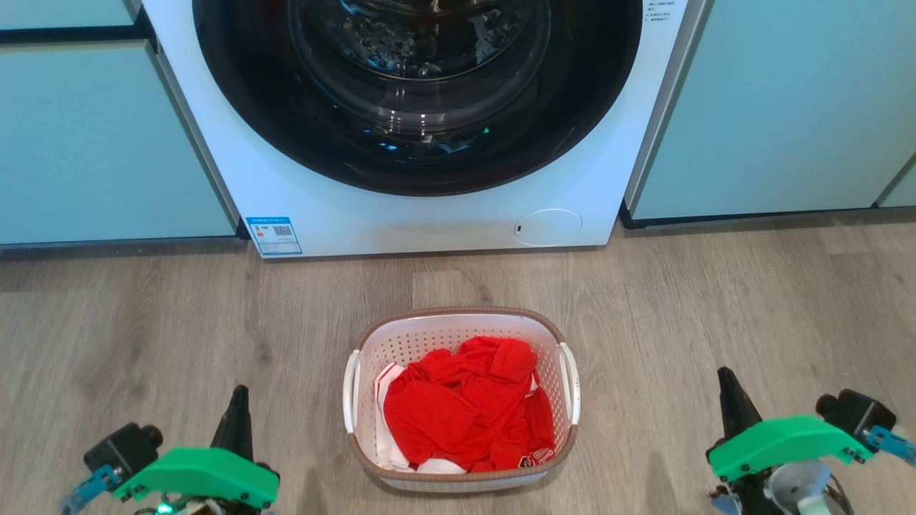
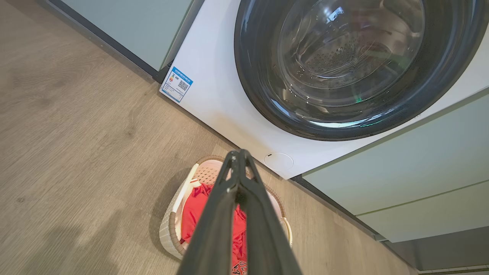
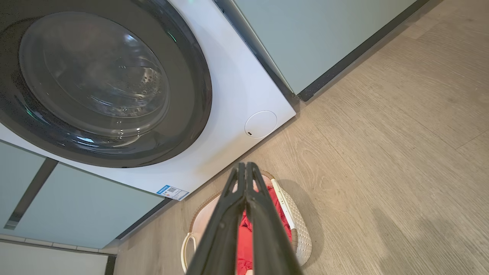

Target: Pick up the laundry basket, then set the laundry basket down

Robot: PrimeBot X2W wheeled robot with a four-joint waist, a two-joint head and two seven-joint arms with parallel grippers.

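The laundry basket (image 1: pixel 460 325), white and perforated with a brown rim and white side handles, stands on the wood floor in front of the washing machine. Red and white clothes (image 1: pixel 469 408) lie inside it. My left gripper (image 1: pixel 238 395) is at the lower left, well left of the basket, its fingers pressed together on nothing. My right gripper (image 1: pixel 726 379) is at the lower right, equally far from the basket, also shut and empty. In the left wrist view the shut fingers (image 2: pixel 237 156) rise in front of the basket (image 2: pixel 172 225). The right wrist view shows the shut fingertips (image 3: pixel 246 168) over the basket (image 3: pixel 300 225).
A white front-loading washing machine (image 1: pixel 429 214) with a dark round door stands just behind the basket, between pale teal cabinets (image 1: pixel 100 143). Bare wood floor (image 1: pixel 143 322) stretches left and right of the basket.
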